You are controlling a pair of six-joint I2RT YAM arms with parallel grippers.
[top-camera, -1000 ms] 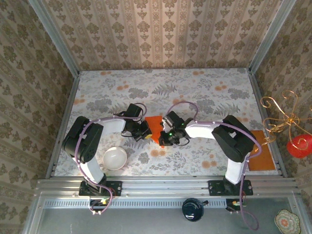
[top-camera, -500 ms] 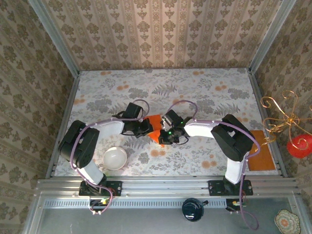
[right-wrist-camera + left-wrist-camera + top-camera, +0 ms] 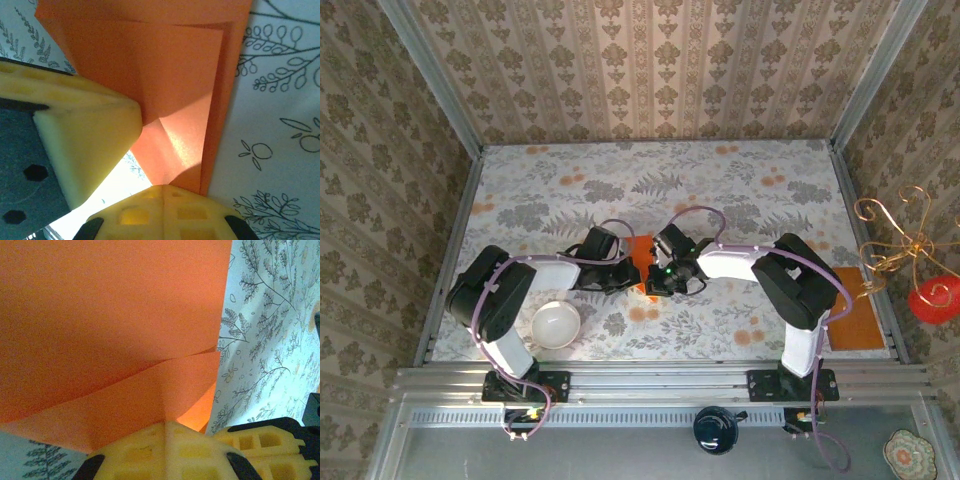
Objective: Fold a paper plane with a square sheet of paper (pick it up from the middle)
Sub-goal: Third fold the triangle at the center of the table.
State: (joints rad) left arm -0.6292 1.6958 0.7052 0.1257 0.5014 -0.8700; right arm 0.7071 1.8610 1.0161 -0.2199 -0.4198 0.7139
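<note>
Fold job looks maybe a third of the way in, judging by the creases. The orange sheet point(image 3: 640, 256) is found near the middle of the table point(image 3: 750, 200), with the white bowl point(image 3: 556, 323) off at about 8 o'clock from it. It's no longer a flat square: several overlapping layers can be seen in both wrist views, with a slanted flap edge laid across the main panel and a narrower strip running along one side. So some early folds can be counted as done. No pointed dart shape is seen yet, so the nose, the wings and the final centre crease are all judged to be left.

On to the jaws. The left gripper point(image 3: 165, 435) is brought in from 9 o'clock of the paper and its yellow pads are pressed fully together, with the paper's creases running right into the seam between them, so the sheet is taken to be pressed along the fold there, not pinched. As for the right gripper point(image 3: 161, 197) at 3 o'clock: pads clamped tight, a folded corner of the sheet caught at the seam. The two grippers are parked just beside each other, almost touching.
</note>
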